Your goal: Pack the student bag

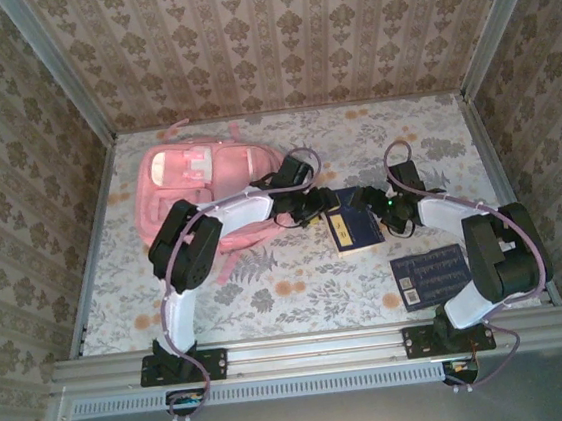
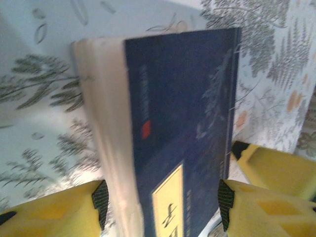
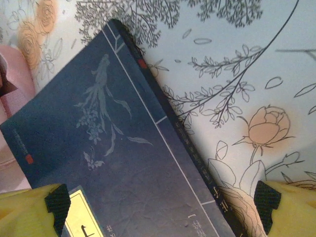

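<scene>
The student bag (image 1: 199,191) is a pink backpack lying at the table's back left; its pink fabric (image 3: 11,103) borders the right wrist view. A dark blue book (image 1: 355,221) with a yellow label lies just right of it. My left gripper (image 1: 319,204) reaches over the bag to the book's left side. In the left wrist view its jaws (image 2: 163,197) stand open astride the book (image 2: 182,123); whether the pads touch it I cannot tell. My right gripper (image 1: 371,205) hovers at the book's right side, wide open (image 3: 163,205) over the cover (image 3: 108,163) and spine.
A second dark blue book (image 1: 431,275) lies near the front right, beside my right arm's elbow. The floral tabletop (image 1: 298,279) is fenced by metal rails, with patterned walls on three sides. A pink strap (image 1: 229,269) trails from the bag toward the front.
</scene>
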